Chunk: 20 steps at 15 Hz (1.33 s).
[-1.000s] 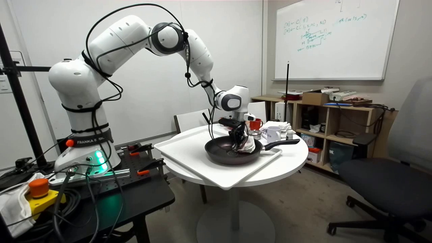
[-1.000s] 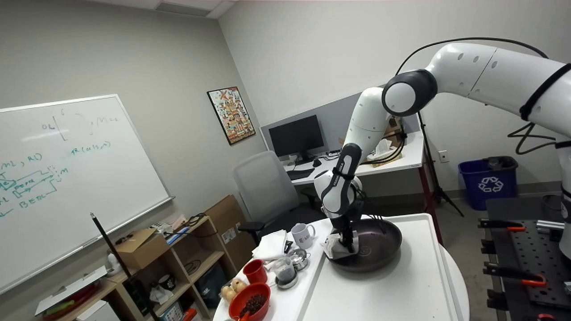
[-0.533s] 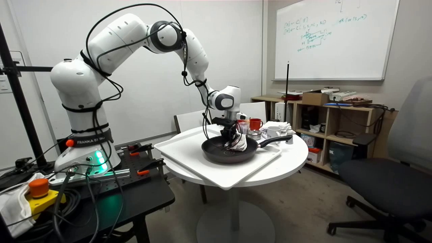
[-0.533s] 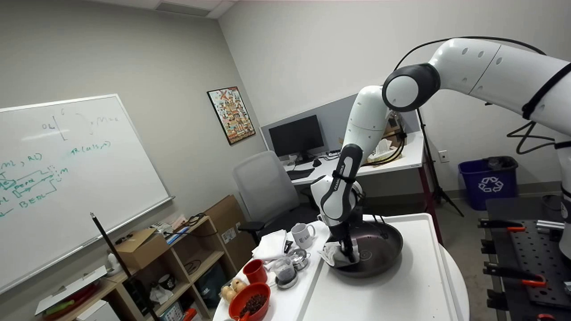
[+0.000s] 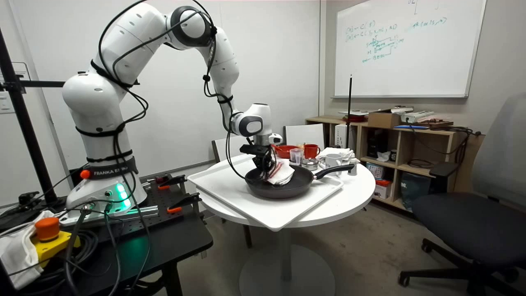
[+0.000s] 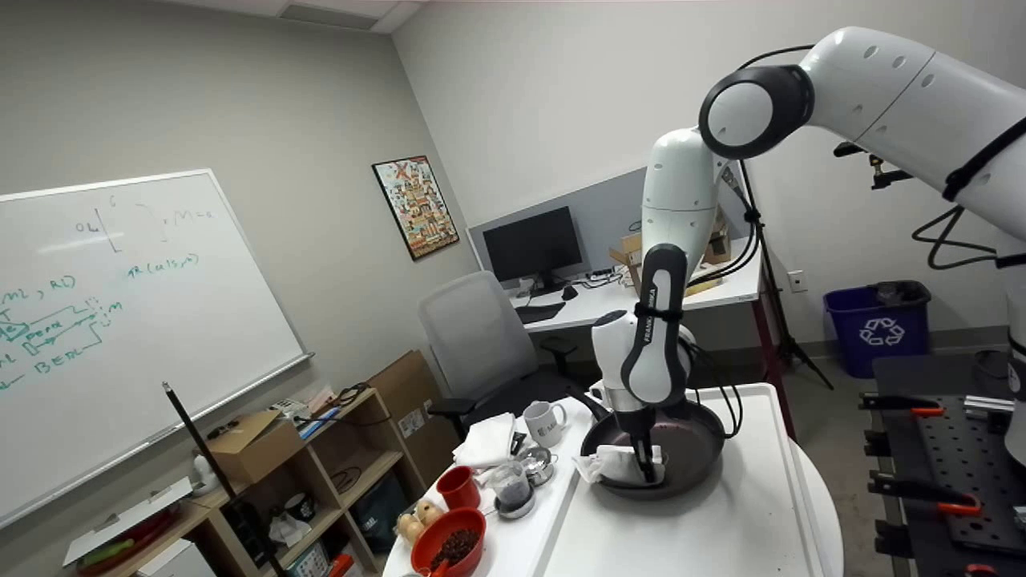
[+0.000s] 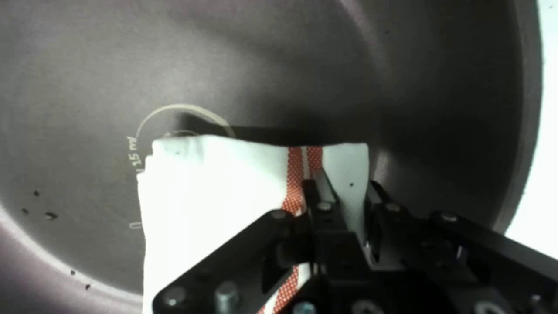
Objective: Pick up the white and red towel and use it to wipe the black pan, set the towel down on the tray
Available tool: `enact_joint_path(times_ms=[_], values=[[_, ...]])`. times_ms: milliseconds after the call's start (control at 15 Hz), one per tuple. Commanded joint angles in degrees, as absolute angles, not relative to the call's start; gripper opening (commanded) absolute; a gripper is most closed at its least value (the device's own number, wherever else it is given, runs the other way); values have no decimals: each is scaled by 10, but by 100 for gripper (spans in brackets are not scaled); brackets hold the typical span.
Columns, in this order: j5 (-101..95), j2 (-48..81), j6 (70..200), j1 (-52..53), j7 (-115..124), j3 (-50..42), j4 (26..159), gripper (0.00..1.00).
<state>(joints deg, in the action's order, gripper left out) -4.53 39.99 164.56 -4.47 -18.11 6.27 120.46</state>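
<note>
White with red stripes, the towel point(image 7: 213, 196) was inside the black pan point(image 7: 261, 74) in the wrist view, a fold pinched between the nearly closed jaws of the gripper point(image 7: 348, 194); dark specks point(image 7: 51, 216) dotted the pan; in an exterior view the pan sat on the tray point(image 5: 228, 185), its handle point(image 5: 335, 170) jutting past the tray's edge; in an exterior view a red bowl point(image 6: 471, 563) stood near a red mug point(image 6: 459, 490).
</note>
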Motion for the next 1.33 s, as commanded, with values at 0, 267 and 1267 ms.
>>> enact_joint_path(times_ms=[0,267,1267], values=[[-70,311,1760,-17,-155,52,1335,4],[-81,254,1825,21,-134,39,1406,4],[17,146,1650,-125,-269,365,1494,4]])
